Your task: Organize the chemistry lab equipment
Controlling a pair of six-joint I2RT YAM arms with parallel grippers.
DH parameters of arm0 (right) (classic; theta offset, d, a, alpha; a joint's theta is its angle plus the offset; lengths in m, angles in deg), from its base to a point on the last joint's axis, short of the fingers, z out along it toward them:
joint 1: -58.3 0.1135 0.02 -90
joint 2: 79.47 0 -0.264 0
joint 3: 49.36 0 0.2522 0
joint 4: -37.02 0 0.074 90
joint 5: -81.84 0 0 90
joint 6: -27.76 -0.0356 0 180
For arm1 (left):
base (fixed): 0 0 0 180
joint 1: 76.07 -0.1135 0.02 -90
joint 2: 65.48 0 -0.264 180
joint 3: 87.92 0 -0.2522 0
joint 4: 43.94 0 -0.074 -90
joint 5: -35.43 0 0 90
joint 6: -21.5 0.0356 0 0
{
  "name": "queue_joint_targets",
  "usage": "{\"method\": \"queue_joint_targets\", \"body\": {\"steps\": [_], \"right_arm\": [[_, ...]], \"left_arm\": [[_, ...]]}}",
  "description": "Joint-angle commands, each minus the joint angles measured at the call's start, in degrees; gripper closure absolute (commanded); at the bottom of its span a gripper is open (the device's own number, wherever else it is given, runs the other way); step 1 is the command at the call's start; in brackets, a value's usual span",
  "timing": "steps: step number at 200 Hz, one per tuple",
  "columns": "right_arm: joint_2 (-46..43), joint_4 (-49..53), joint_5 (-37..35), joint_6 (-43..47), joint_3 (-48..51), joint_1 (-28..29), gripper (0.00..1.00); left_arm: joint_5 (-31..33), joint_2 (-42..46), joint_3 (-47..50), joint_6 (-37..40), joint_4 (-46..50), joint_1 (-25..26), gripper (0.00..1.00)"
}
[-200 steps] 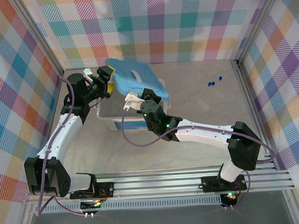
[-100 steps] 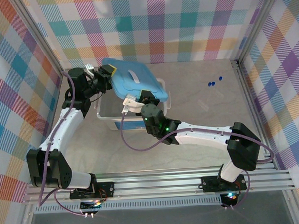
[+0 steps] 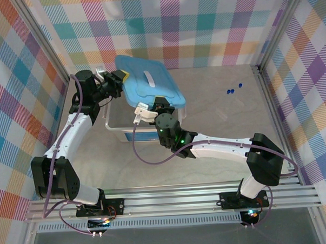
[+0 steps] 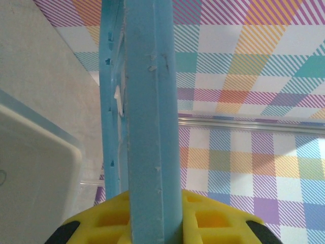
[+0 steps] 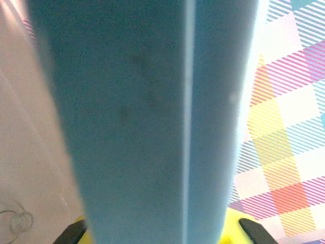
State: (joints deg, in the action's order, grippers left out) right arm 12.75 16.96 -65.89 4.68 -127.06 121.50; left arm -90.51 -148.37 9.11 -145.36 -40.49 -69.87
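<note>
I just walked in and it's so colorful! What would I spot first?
The big blue lid in the middle, over the white tub, with the left claw and right claw each clamped on an edge. Then the bright checkered walls all around, and tiny blue bits lying far right.

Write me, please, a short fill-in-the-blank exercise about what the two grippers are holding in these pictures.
1. The left gripper and the right gripper are each shut on an edge of the flat blue ____.
2. Below it stands a translucent white ____.
3. Three small loose items lie on the table off to the right, all ____ in colour.

Missing words: lid; tub; blue.
</note>
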Motion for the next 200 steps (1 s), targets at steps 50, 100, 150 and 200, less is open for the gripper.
{"method": "queue_joint_targets", "body": {"steps": [50,100,150,200], "right_arm": [[-2.4,-5.6,0.1,-0.6,-0.6,0.7,0.84],[-3.1,-5.8,-0.2,-0.7,-0.1,0.7,0.64],[-4.5,-5.7,-1.2,-1.6,0.3,0.8,0.4],[-9.6,3.1,-1.8,-10.8,0.1,1.4,0.3]], "left_arm": [[-2.7,-3.3,0.1,-9.9,-15.4,-0.6,1.0],[-2.4,-4.6,-0.6,-14.4,-20.5,-0.5,1.0],[-1.2,-5.9,-1.5,-16.9,-23.7,-0.9,1.0],[-0.3,-6.5,-1.6,-14.5,-23.9,-1.7,1.0]]}}
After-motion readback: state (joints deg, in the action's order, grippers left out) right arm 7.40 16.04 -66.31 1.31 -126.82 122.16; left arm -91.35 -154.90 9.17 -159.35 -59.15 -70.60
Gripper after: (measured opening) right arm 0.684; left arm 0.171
